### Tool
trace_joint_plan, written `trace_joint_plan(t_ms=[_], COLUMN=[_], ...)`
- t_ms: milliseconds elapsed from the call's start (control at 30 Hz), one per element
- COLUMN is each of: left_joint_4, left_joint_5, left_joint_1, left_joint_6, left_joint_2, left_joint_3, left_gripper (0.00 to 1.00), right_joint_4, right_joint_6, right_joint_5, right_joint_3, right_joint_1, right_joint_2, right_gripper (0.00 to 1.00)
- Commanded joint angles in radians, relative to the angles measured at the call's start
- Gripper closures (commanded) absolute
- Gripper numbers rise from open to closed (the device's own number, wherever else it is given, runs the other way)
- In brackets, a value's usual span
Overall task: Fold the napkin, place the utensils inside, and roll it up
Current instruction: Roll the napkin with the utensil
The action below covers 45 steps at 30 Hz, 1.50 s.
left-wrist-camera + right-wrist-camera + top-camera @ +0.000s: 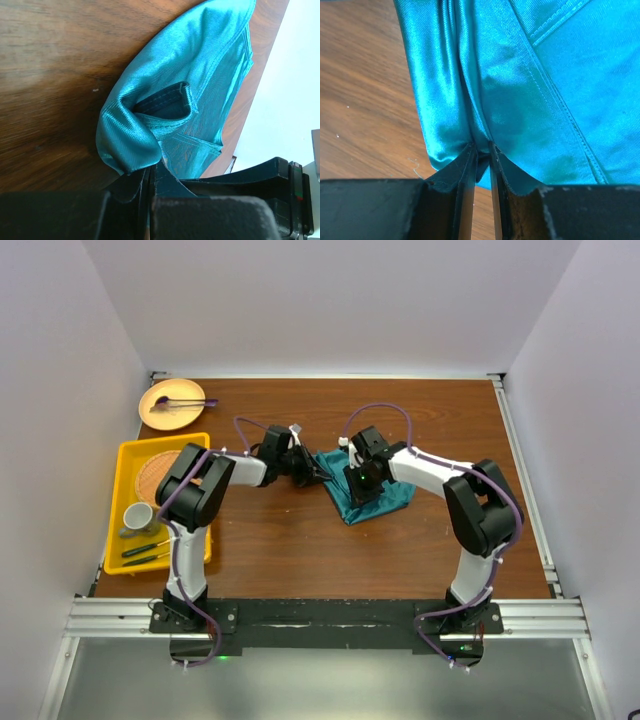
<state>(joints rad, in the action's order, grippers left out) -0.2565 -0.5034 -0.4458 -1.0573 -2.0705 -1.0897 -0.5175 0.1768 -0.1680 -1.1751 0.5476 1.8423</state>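
the fold was the step in hand. the napkin (388,502) lay bunched at mid-table (300,560), not yet flat or squared. the left gripper (150,174) had its fingers pressed together on a gathered corner; the right gripper (483,151) pinched a pleat of cloth at the near edge. the utensils (146,553) seemed to lie in the tray (125,452), well apart. the next move likely called for the right gripper to let go of the cloth and move left toward the left gripper.
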Motion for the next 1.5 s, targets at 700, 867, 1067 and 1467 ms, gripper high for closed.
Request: trace_joint_plan(t_ms=[700, 867, 1067, 1467], left_joint_4=[0.175, 0.177, 0.175, 0.172], left_joint_5=[0.108, 0.105, 0.101, 0.089], left_joint_1=[-0.005, -0.005, -0.005, -0.002], left_joint_6=[0.054, 0.054, 0.053, 0.045], left_joint_2=[-0.083, -0.079, -0.08, -0.079], left_joint_3=[0.025, 0.027, 0.025, 0.028], left_gripper=[1.0, 1.0, 1.0, 1.0], right_joint_4=[0.03, 0.079, 0.096, 0.142], right_joint_6=[-0.01, -0.025, -0.045, -0.051], right_joint_5=[0.157, 0.196, 0.216, 0.34], right_joint_3=[-0.25, -0.215, -0.193, -0.132], right_joint_1=[0.153, 0.169, 0.175, 0.222], right_joint_2=[0.018, 0.047, 0.083, 0.138], right_gripper=[0.65, 0.65, 0.61, 0.57])
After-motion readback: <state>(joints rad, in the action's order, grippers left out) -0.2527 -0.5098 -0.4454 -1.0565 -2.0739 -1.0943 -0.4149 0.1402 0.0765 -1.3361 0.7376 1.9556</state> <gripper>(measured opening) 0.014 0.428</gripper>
